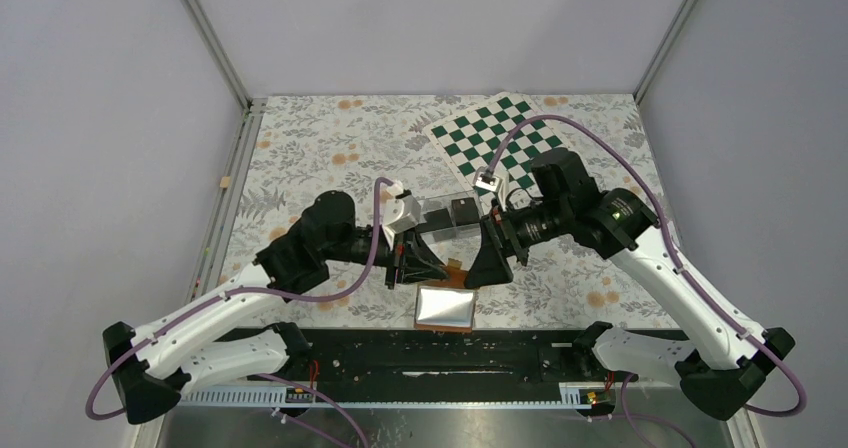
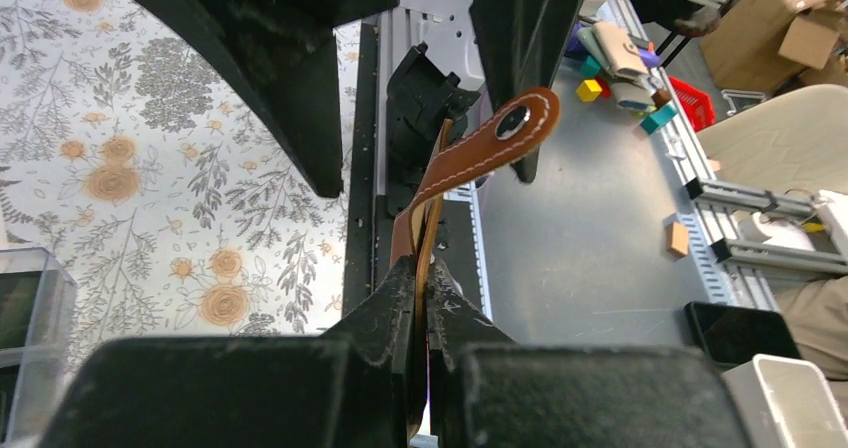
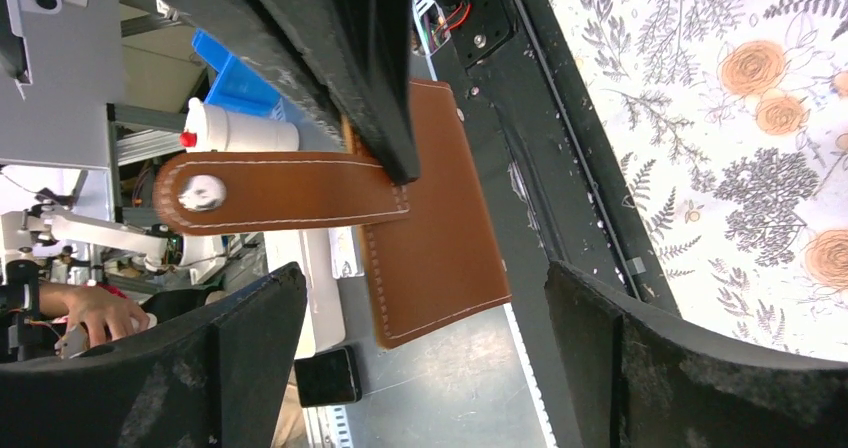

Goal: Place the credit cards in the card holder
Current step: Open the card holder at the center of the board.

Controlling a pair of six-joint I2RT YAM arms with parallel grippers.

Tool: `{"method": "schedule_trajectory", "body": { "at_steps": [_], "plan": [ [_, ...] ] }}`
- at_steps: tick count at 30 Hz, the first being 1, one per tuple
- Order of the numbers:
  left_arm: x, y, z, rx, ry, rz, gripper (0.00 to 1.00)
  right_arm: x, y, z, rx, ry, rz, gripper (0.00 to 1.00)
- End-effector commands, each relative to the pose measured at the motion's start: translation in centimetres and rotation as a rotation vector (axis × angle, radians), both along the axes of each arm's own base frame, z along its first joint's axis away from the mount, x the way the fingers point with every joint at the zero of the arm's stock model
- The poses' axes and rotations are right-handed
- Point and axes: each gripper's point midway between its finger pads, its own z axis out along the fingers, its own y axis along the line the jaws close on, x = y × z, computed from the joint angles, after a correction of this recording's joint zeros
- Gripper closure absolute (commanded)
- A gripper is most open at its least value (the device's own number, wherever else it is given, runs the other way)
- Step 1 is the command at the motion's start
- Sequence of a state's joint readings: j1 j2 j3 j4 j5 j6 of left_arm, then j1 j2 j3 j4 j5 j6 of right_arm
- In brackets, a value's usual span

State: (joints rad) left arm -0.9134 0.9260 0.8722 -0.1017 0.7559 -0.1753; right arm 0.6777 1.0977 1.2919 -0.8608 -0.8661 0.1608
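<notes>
The tan-brown card holder hangs between the two grippers above the table's near edge. My left gripper is shut on its leather edge, and the snap tab sticks out past the fingertips. Pale sleeves spread out just below it. My right gripper stands open, facing the brown cover with its fingers apart on either side and not touching it. Dark credit cards sit in a clear plastic box behind the grippers.
A green-and-white chequered mat lies at the back right of the floral cloth. A small tan block rests by the left wall. The black base rail runs along the near edge.
</notes>
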Motion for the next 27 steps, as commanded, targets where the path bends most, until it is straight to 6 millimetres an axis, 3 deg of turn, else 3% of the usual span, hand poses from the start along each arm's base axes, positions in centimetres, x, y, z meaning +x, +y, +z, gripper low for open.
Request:
{"method": "schedule_trajectory", "body": {
  "at_steps": [1,4,6,12,14,17,19,22,27],
  "plan": [
    [0.2,-0.6,4.1,-0.091,0.028,0.013,1.00,0.2,0.7,-0.1,0.046,0.010,0.020,0.05],
    [0.2,-1.0,4.8,-0.101,0.070,0.013,1.00,0.2,1.3,-0.2,0.069,0.050,0.029,0.08],
    [0.3,-1.2,5.4,-0.117,0.078,0.012,1.00,0.3,1.7,0.0,0.088,0.063,0.030,0.17],
    [1.5,-1.1,5.9,-0.128,0.101,0.094,1.00,0.5,2.4,0.7,0.118,0.114,0.035,0.80],
    [2.2,-0.8,6.1,-0.137,0.102,0.141,0.86,0.7,2.4,0.6,0.112,0.106,0.024,1.00],
    [3.4,0.1,5.8,-0.130,0.102,0.235,0.38,1.0,2.3,0.2,0.098,0.083,0.000,1.00],
    [4.3,1.1,5.1,-0.109,0.108,0.315,0.20,1.1,2.1,0.2,0.097,0.073,-0.010,1.00],
    [5.2,2.9,3.8,-0.082,0.127,0.402,0.09,1.3,2.0,0.2,0.098,0.074,-0.018,1.00],
    [4.8,5.1,0.7,0.000,0.176,0.412,0.06,1.8,1.8,0.3,0.107,0.083,-0.027,1.00]
  ]
}}
